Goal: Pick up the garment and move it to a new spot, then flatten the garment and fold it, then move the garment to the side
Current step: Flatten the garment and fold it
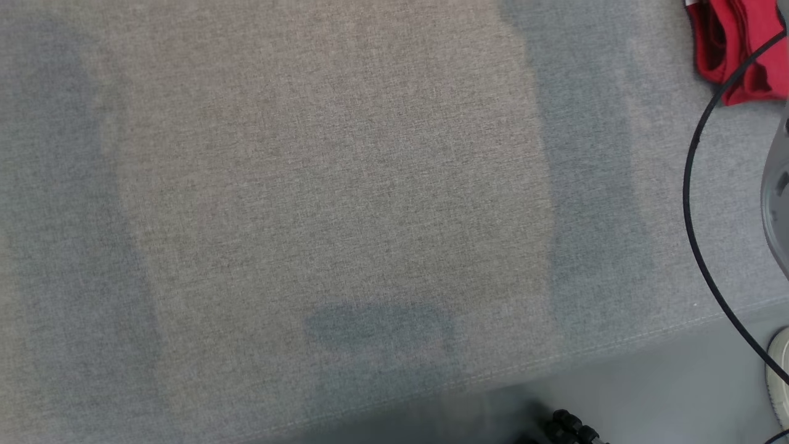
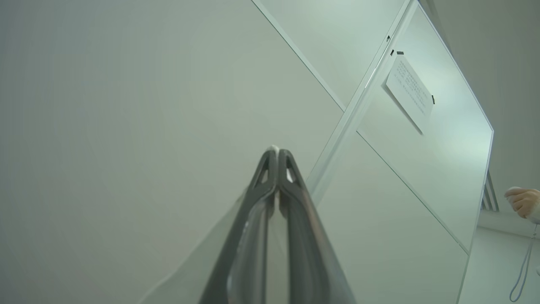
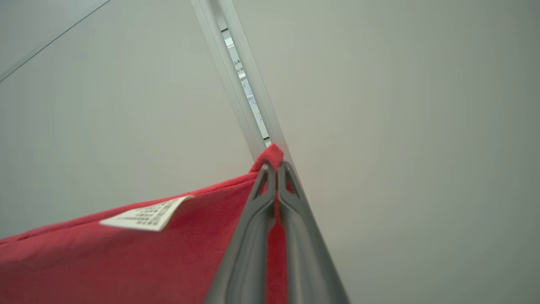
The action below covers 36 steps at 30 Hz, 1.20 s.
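Observation:
The red garment [image 3: 126, 253] hangs from my right gripper [image 3: 277, 165], which is shut on one of its corners. A red tip of cloth pokes out above the fingertips, and a white label [image 3: 147, 214] lies on the cloth. In the head view, bunched red garment [image 1: 733, 43] shows at the top right corner over the grey fabric surface [image 1: 339, 185]. My left gripper [image 2: 277, 153] is shut and points up at a pale wall. A small white bit shows at its tips and a faint pale sheet runs down-left from it; I cannot tell what that is.
A black cable [image 1: 693, 203] curves down the right side beside a pale forearm [image 1: 778, 185]. The surface's front edge runs along the bottom, with grey floor [image 1: 647, 382] and a black ribbed part [image 1: 570, 428] below it. A person's hand [image 2: 523, 202] shows at the far right of the left wrist view.

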Available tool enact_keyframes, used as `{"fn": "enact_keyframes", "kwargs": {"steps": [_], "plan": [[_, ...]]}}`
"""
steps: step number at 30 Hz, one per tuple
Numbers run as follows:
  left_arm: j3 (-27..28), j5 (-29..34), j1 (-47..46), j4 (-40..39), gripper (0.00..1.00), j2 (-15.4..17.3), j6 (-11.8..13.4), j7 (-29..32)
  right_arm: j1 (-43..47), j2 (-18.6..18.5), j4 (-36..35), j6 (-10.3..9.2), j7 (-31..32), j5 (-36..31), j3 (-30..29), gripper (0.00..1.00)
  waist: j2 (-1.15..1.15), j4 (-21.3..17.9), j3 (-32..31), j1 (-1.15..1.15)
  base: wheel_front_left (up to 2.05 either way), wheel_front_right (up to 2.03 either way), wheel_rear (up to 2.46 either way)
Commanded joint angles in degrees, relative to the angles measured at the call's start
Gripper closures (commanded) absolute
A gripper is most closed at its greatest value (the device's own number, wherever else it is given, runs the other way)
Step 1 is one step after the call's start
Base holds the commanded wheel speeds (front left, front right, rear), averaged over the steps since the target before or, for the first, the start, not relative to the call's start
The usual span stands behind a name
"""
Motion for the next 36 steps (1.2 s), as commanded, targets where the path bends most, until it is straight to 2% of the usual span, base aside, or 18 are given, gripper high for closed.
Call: {"fn": "enact_keyframes", "kwargs": {"steps": [1, 6, 12, 15, 17, 20, 24, 29, 36], "plan": [[-0.4, -1.04, 1.92, -0.01, 1.0, -0.24, -0.37, 0.63, 1.03, -0.4, -0.12, -0.01, -0.25, -0.37, 0.39, 1.0, 0.0, 0.72, 1.87, 0.0, 0.0, 0.0, 0.0], [-2.43, -3.91, 9.99, -3.87, 1.0, -0.41, -0.78, 1.85, 6.57, -2.57, -1.83, -0.01, 1.97, -0.89, 6.35, 1.0, 0.0, 2.55, 3.97, 0.0, 0.0, 0.0, 0.0], [-2.05, -7.54, 23.95, -12.0, 1.0, 0.17, -0.35, 4.83, 17.27, -7.77, -8.63, -0.01, 7.49, 3.9, 13.59, 1.0, 0.0, 4.55, 2.36, 0.0, 0.0, 0.0, 0.0], [-0.59, -9.43, 31.61, -16.93, 1.0, 0.19, 1.91, 6.87, 22.77, -10.5, -12.86, -0.01, 11.45, 7.14, 15.83, 1.0, 0.0, 5.33, 0.34, 0.0, 0.0, 0.0, 0.0], [-0.11, -9.13, 37.55, -20.12, 1.0, 0.77, 4.32, 7.84, 26.35, -12.03, -15.33, 0.0, 14.72, 9.38, 16.72, 1.0, 0.0, 5.68, -0.88, 0.0, 0.0, 0.0, 0.0], [0.66, -8.12, 46.8, -24.12, 1.0, -0.08, 7.56, 7.35, 31.58, -14.23, -18.53, -0.01, 18.96, 11.13, 17.52, 1.0, 0.0, 6.47, -3.23, 0.0, 0.0, 0.0, 0.0], [1.58, -9.78, 57.87, -27.71, 1.0, -2.82, 10.17, 6.75, 38.25, -16.31, -22.19, -0.01, 23.95, 12.25, 18.55, 1.0, 0.0, 7.27, -6.9, 0.0, 0.0, 0.0, 0.0], [1.16, -10.55, 69.42, -29.15, 1.0, -5.7, 11.73, 6.0, 46.88, -17.39, -25.34, -0.01, 28.26, 12.1, 19.81, 1.0, 0.0, 8.24, -11.99, 0.0, 0.0, 0.0, 0.0], [2.37, -16.11, 82.03, -28.08, 1.0, -8.8, 12.44, 2.59, 57.39, -17.3, -25.76, -0.01, 29.61, 8.84, 18.76, 1.0, 0.0, 9.66, -18.65, 0.0, 0.0, 0.0, 0.0]]}}
